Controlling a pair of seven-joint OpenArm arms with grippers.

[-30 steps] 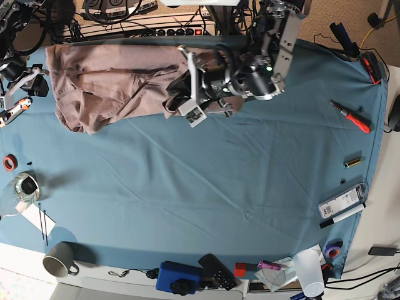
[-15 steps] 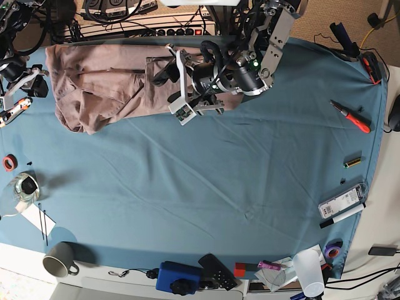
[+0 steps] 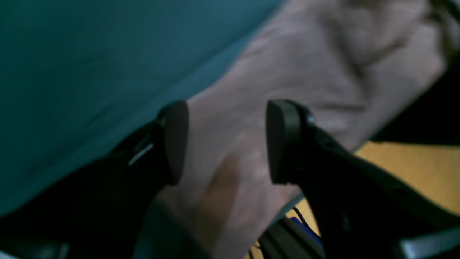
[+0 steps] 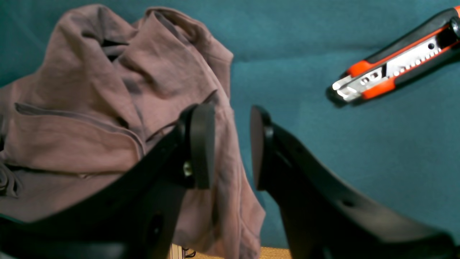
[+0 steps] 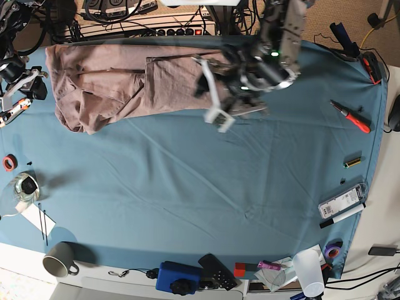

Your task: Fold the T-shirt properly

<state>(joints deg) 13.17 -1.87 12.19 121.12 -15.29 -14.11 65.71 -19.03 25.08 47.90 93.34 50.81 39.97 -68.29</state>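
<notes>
Crumpled mauve cotton T-shirt point(image 5: 119, 78) along the far edge of the teal-cloth surface point(image 5: 200, 187).
Right claw point(image 4: 231, 144) hangs narrowly parted beside it, empty; left claw point(image 3: 222, 142) is half open over its hem. No legible writing on anything.

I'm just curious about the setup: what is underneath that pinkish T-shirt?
The T-shirt lies on a teal-blue tablecloth, which shows all around its near edge. Whatever sits beneath the shirt's middle is covered; nothing bulges there.
</notes>
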